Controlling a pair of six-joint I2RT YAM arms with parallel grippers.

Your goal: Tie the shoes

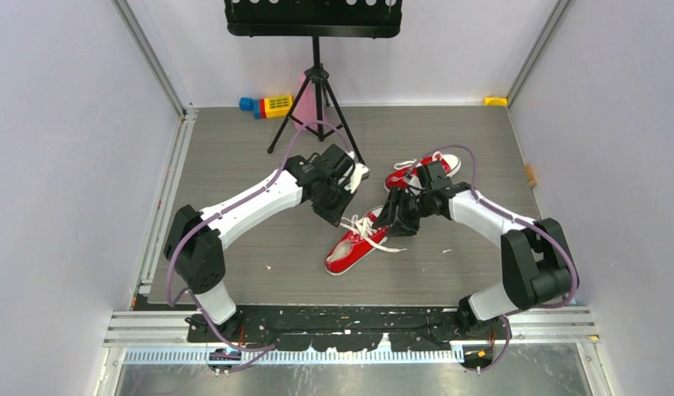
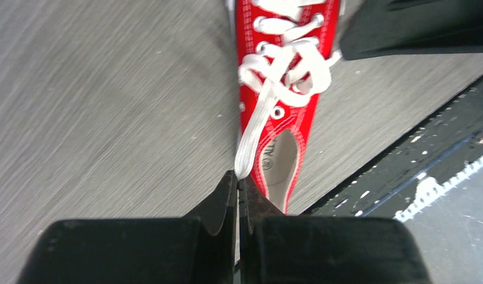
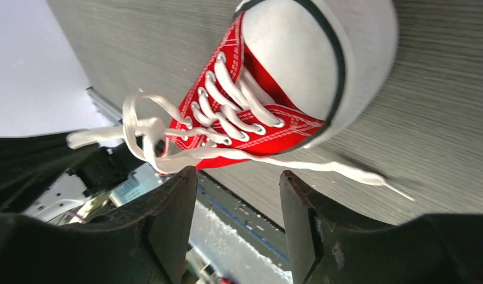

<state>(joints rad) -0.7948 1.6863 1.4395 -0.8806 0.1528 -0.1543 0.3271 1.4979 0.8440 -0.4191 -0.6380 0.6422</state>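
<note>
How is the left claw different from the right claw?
The left claw is pinched shut, but the right claw is open. The left claw holds a white lace, while the right claw holds nothing. Both claws are black, and both are close to the red shoe.

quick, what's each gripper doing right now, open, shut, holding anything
left gripper: shut on the white lace of the near shoe.
right gripper: jaws open, holding nothing.
</note>
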